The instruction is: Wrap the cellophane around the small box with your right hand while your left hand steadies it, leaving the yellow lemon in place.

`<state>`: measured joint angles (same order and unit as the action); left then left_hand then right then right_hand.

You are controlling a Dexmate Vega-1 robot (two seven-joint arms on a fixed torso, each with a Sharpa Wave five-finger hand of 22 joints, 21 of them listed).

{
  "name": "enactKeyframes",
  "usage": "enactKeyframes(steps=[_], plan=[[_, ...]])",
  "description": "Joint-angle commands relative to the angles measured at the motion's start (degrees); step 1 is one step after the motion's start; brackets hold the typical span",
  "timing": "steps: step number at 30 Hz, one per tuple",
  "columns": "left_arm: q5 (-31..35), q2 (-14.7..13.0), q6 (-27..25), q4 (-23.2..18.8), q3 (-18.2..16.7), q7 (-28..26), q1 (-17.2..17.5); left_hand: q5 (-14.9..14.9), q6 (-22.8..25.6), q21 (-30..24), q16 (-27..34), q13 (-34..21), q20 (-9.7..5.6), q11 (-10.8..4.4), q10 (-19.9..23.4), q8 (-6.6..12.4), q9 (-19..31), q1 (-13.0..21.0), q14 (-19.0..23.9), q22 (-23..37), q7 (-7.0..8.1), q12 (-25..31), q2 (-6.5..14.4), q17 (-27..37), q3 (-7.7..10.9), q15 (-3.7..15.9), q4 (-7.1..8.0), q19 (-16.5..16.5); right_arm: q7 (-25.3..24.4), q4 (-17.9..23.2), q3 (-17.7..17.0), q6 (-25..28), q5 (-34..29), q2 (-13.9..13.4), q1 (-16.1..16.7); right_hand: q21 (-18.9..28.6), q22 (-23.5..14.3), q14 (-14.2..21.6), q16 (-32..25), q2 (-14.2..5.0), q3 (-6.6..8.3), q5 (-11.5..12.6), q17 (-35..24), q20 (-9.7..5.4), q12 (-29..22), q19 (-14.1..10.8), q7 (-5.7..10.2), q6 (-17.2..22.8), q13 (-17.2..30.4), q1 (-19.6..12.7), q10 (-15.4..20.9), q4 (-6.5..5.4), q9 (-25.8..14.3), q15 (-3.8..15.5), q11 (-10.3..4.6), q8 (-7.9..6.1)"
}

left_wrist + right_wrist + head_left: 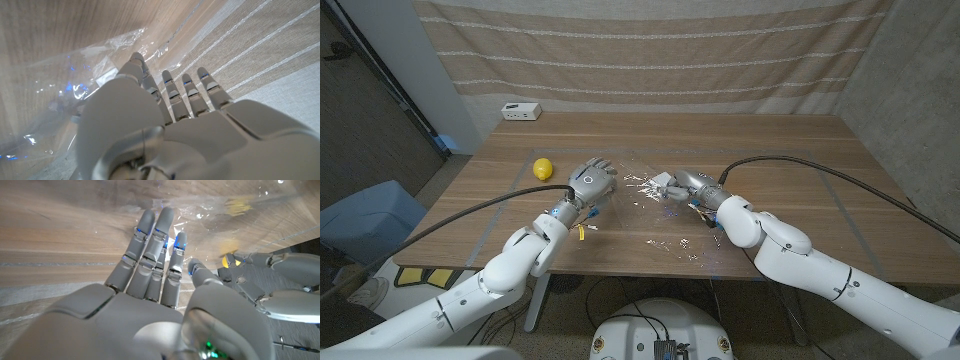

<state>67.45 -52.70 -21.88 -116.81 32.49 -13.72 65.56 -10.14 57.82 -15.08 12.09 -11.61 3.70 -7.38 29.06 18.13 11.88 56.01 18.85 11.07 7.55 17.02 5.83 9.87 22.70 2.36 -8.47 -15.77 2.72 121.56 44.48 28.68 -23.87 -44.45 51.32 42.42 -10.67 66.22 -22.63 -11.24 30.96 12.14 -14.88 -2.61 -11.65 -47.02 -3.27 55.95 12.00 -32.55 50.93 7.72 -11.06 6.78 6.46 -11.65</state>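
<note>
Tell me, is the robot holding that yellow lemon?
No. In the head view the lemon sits alone on the table, apart from the left robot hand, whose fingers are spread open.

The small box (671,184) is largely visible by the right robot hand (688,186), but whether the fingers grip it cannot be told. The cellophane (638,190) shows as faint glints only, its edges unclear. The lemon (239,205) is a yellow blur through the film.

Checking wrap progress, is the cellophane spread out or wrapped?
Spread out: the cellophane lies crinkled across the table between both hands.
</note>
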Motion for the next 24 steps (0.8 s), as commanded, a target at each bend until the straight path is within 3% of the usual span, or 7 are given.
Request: enactKeyframes(steps=[1, 12, 24], plan=[[-3.52, 0.64, 0.28, -0.88, -0.20, -3.79, -0.20, 0.38, 0.17, -0.28, -0.13, -0.17, -0.12, -0.07, 0.43, -0.11, 0.16, 0.18, 0.63, 0.23, -0.16, -0.31, 0.65, 0.17, -0.45, 6.02, 0.10, -0.10, 4.43, -1.12, 0.31, -0.84, 3.83, -0.32, -1.58, -0.45, -0.23, -4.04, 1.52, -0.07, 1.33, 0.22, -0.13, 0.91, 0.19, 2.36, 0.08, -0.52, 0.08, -0.98, -0.60, -0.56, -0.36, -1.21, 0.06, 0.12], [-12.17, 4.82, 5.04, 0.88, -1.45, -15.45, -0.43, 0.33, 0.91, -0.35, 0.19, -0.31, 0.28, -0.44, 3.11, -0.07, 0.28, 0.55, 2.67, 0.31, -0.70, 0.19, 1.10, 0.21, -1.01, 6.42, -0.05, -0.28, 3.15, -0.99, 0.50, -0.93, 4.31, -0.62, -1.35, -0.53, -0.23, -5.59, 1.72, 0.18, 1.42, -0.01, -0.66, 1.60, 0.38, 3.43, -0.35, -1.03, 0.15, -0.58, -1.37, -1.40, -0.40, -1.97, 0.22, 0.22], [-13.71, 9.81, 7.73, 6.99, 2.05, -19.71, -6.77, 0.29, 1.37, -0.82, 0.19, -0.43, 0.56, -0.66, 4.34, -0.06, 0.33, 0.42, 4.06, 0.42, -0.86, 0.28, 1.25, 0.20, -1.10, 6.79, 0.05, -1.30, 1.53, 0.01, -0.45, -1.07, 5.30, -1.43, -0.12, -0.52, -0.19, -6.61, 1.55, 0.45, 1.38, -0.21, -1.32, 2.07, 0.33, 4.08, -0.46, -1.32, 0.19, -0.48, -1.55, -1.56, -0.41, -2.38, 0.62, 0.22]])
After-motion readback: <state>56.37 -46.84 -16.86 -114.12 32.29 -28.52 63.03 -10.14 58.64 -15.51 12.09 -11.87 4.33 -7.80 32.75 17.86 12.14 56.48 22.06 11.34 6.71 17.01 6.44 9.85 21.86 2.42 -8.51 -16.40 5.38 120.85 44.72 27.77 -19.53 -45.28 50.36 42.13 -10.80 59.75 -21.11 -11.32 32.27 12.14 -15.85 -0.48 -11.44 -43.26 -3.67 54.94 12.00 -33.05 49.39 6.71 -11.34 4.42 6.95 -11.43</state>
